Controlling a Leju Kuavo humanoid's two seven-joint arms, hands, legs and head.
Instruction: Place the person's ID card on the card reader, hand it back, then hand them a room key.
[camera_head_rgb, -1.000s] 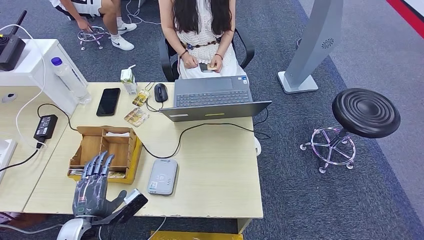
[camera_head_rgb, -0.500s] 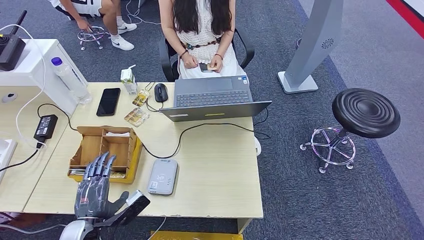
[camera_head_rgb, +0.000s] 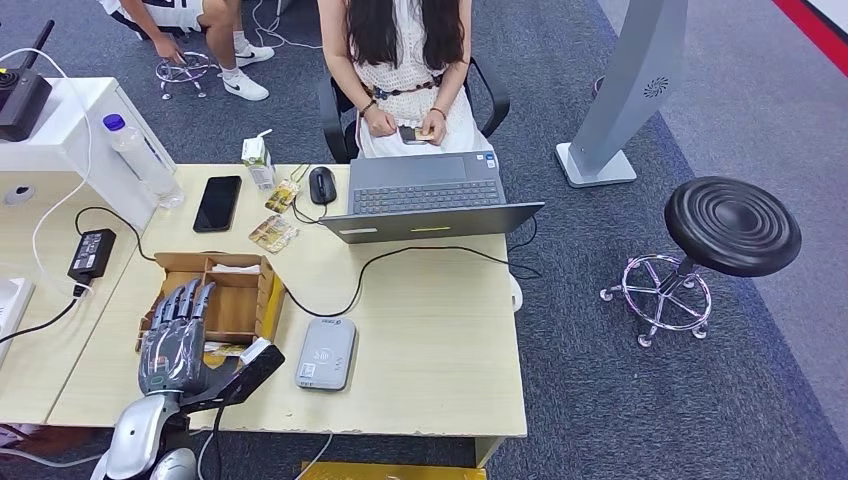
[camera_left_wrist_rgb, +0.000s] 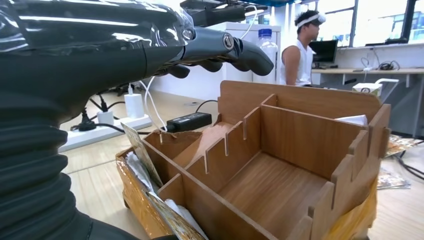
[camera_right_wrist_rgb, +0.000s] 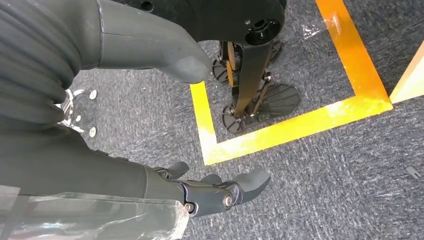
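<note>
The left hand (camera_head_rgb: 172, 340) is open, with its fingers stretched out flat and nothing in it. It hangs over the near edge of the wooden box (camera_head_rgb: 238, 297) on the desk (camera_head_rgb: 430, 340). Through the left wrist camera, the fingers (camera_left_wrist_rgb: 235, 50) reach out above the box's slots, and some flat cards or papers stand in the slot (camera_left_wrist_rgb: 150, 200) closest to the hand. I think the room keys may be kept there, but I cannot tell for sure. The grey card reader (camera_head_rgb: 326, 353) lies just beside the hand, on its thumb side. Far across the desk from the hand, the person (camera_head_rgb: 405, 60) sits behind the laptop (camera_head_rgb: 430, 195) and holds a small card (camera_head_rgb: 412, 134) in their lap, likely the ID card. A card like that is thin, light, stiff and slippery, so it is best pinched by its edge. The right hand (camera_right_wrist_rgb: 210, 192) hangs down over the carpet, empty, with fingers a little curled.
</note>
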